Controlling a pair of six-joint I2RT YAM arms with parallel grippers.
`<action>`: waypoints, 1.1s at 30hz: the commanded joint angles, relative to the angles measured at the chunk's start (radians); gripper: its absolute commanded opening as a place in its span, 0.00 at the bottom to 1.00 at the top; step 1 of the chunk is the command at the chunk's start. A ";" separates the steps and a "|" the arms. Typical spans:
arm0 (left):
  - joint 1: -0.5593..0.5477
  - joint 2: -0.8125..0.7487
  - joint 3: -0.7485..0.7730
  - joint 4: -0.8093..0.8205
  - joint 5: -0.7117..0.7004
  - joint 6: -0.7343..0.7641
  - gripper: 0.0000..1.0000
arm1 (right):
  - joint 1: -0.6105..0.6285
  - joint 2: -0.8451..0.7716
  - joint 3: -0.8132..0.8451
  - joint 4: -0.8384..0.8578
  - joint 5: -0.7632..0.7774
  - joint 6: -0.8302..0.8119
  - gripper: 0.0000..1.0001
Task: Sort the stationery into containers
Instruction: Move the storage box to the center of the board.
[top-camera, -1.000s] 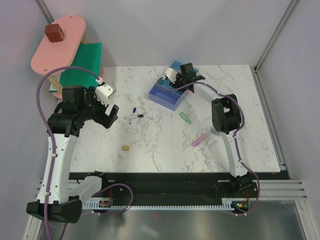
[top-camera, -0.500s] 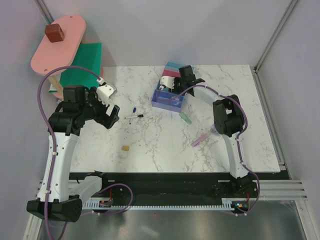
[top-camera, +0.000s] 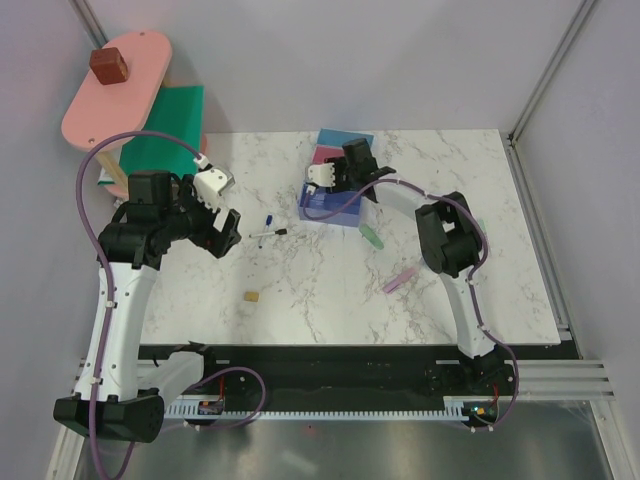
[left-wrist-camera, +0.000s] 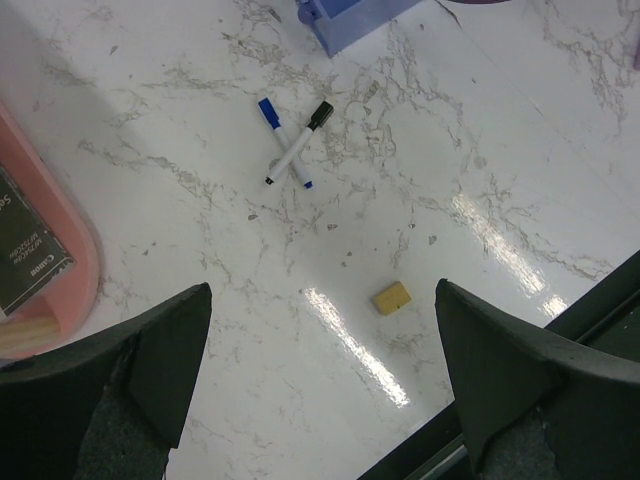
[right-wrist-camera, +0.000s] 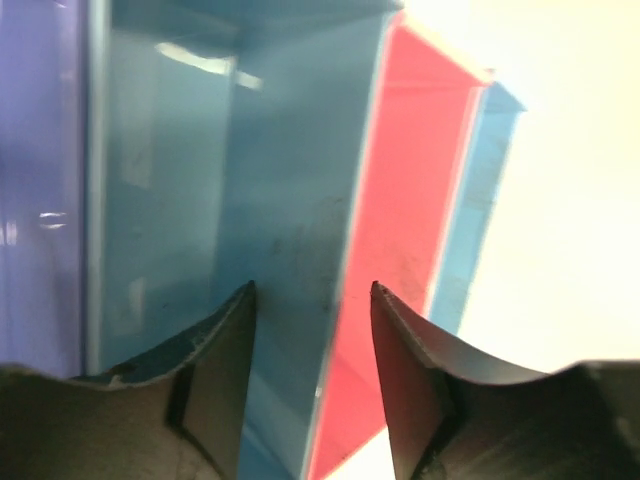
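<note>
- Left wrist view: left gripper (left-wrist-camera: 322, 290) spread wide, empty; thin crossed markers (left-wrist-camera: 293, 155) at 11 o'clock of rectangular tan block (left-wrist-camera: 391, 298).
- Right gripper (right-wrist-camera: 312, 290) narrowly parted, straddling a partition of the glossy plastic bins (right-wrist-camera: 230, 200).

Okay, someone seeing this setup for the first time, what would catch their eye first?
Probably the right gripper at the back of the table, its fingers either side of a wall in the row of bright bins. Next, two markers crossed left of centre, beside the wide-open left gripper.
</note>
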 joint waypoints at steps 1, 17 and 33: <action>-0.005 -0.021 0.002 0.010 0.020 -0.031 1.00 | 0.031 0.047 0.055 0.256 0.041 -0.060 0.57; -0.005 -0.053 0.059 -0.015 0.039 -0.036 1.00 | 0.056 -0.211 0.055 0.165 0.270 0.413 0.90; -0.005 -0.036 0.108 -0.012 0.066 0.007 1.00 | 0.042 -0.326 -0.015 -0.512 -0.066 0.869 0.92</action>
